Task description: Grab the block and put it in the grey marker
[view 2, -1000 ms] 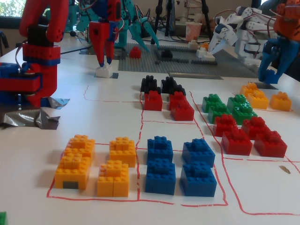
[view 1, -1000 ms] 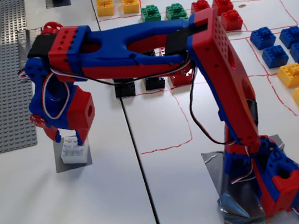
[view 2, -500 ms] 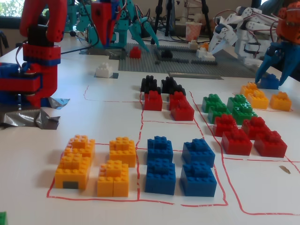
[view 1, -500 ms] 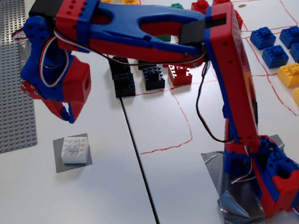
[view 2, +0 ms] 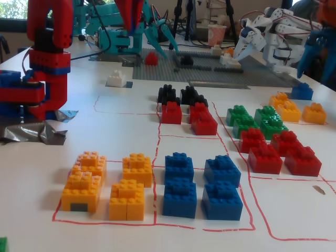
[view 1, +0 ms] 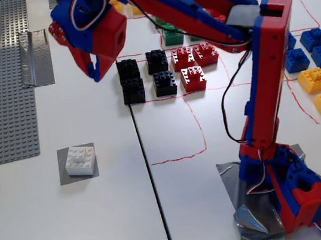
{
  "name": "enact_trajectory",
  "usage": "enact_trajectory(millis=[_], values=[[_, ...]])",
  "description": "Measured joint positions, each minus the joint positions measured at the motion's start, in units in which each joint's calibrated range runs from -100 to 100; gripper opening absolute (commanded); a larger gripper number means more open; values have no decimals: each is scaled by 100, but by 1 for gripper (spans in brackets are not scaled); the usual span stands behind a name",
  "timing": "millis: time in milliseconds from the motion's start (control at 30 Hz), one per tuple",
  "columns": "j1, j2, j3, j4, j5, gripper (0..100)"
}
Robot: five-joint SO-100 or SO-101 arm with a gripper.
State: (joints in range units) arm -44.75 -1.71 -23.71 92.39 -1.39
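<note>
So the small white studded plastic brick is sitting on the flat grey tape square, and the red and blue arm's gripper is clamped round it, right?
Not quite. The small white studded plastic brick does sit on the flat grey tape square, but the red and blue arm's gripper is not round it: in a fixed view it hangs well away, near the black bricks, holding nothing.

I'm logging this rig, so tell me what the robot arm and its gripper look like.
The arm is chunky red and blue plastic, with blocky red segments joined by blue motor housings. Thin red, white and black cables loop along it. The gripper has red fingers on a blue and red body.
</note>
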Motion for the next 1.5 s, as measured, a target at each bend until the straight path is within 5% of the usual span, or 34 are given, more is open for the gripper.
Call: enact_trajectory(millis=[833, 1500], values=[[3783, -1786, 2071, -146, 425, 0], [4449, -1886, 3451, -939, 430, 0]])
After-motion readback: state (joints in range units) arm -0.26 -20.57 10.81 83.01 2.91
